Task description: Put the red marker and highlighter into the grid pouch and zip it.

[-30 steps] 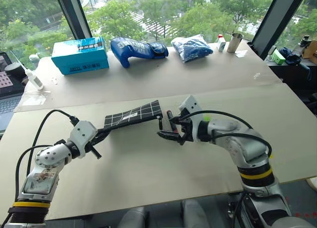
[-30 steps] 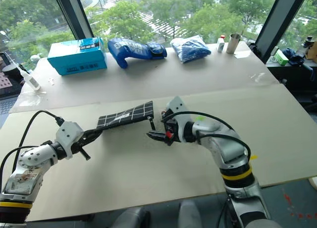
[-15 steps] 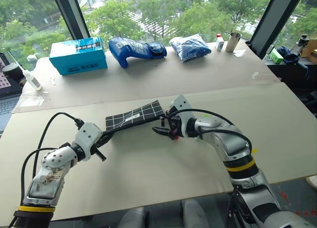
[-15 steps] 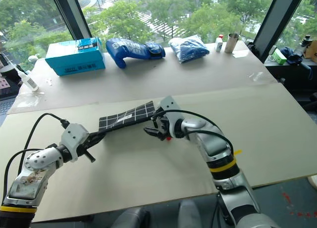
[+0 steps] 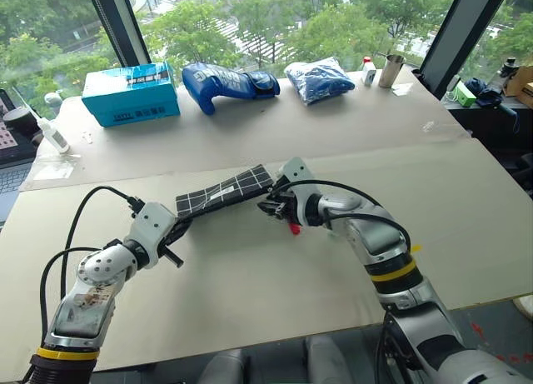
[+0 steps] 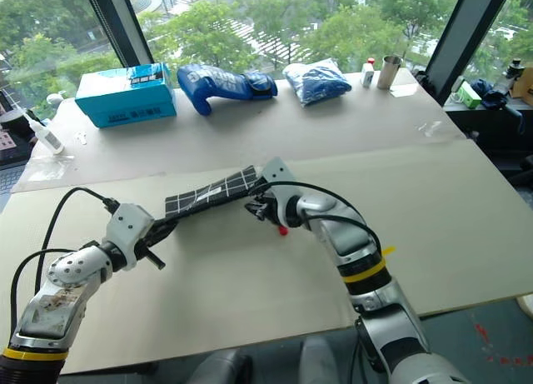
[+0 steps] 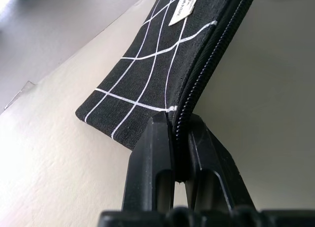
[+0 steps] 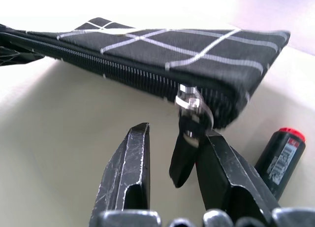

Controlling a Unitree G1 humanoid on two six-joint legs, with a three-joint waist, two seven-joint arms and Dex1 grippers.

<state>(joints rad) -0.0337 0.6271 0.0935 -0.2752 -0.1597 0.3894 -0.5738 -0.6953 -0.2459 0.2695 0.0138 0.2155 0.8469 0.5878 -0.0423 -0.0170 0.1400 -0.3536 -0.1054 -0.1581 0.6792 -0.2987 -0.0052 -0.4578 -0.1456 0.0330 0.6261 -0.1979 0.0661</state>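
Right jaws gape beside pull cord (image 8: 183, 155), red marker (image 8: 280, 158) near.

Bright daylight from the windows (image 5: 250, 17) beyond the table (image 5: 250, 284). Soft, faint shadows under both arms. Overexposed, washed-out background in the right wrist view above the pouch (image 8: 197, 49). Near fingers (image 7: 152, 158) slightly soft in the left wrist view. Mild wide-angle bending at head-view edges.

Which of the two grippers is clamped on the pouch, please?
The left gripper, shut on the pouch at its edge by the zipper; the right gripper stands open around the pull cord.
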